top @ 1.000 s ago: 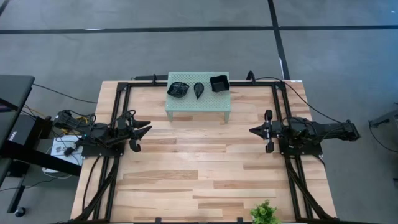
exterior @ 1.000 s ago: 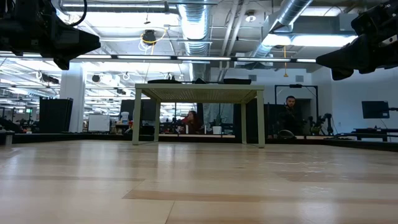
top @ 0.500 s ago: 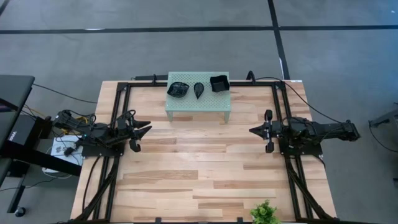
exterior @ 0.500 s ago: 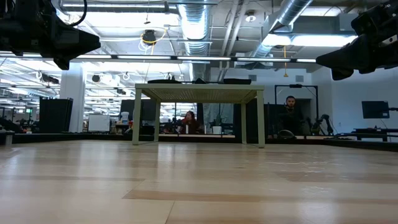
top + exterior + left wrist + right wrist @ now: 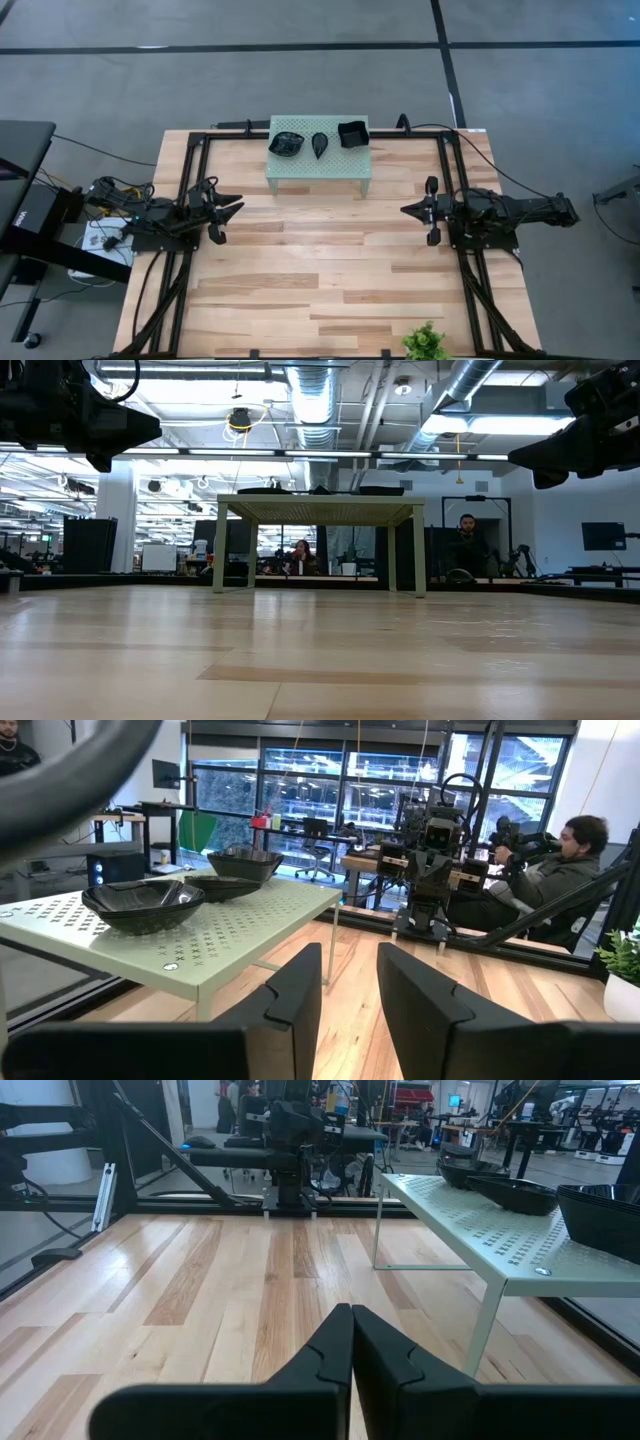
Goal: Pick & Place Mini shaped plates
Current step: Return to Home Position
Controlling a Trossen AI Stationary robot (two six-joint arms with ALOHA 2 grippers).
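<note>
Three glossy black mini plates sit on the pale green perforated stand (image 5: 319,148) at the table's far edge: a rounded wavy one (image 5: 286,143), a teardrop one (image 5: 320,145) and a square one (image 5: 352,133). In the left wrist view the rounded plate (image 5: 143,903) is nearest. My left gripper (image 5: 238,205) hovers at the table's left side, a narrow gap between its fingers (image 5: 350,985). My right gripper (image 5: 404,210) hovers at the right side, fingers shut together (image 5: 351,1342). Both are well short of the stand and hold nothing.
A small green plant (image 5: 426,343) stands at the table's near edge, right of centre. Black rails (image 5: 456,190) frame the table along both arm bases. Bare wood lies between the arms and under the stand. People sit in the room beyond (image 5: 466,540).
</note>
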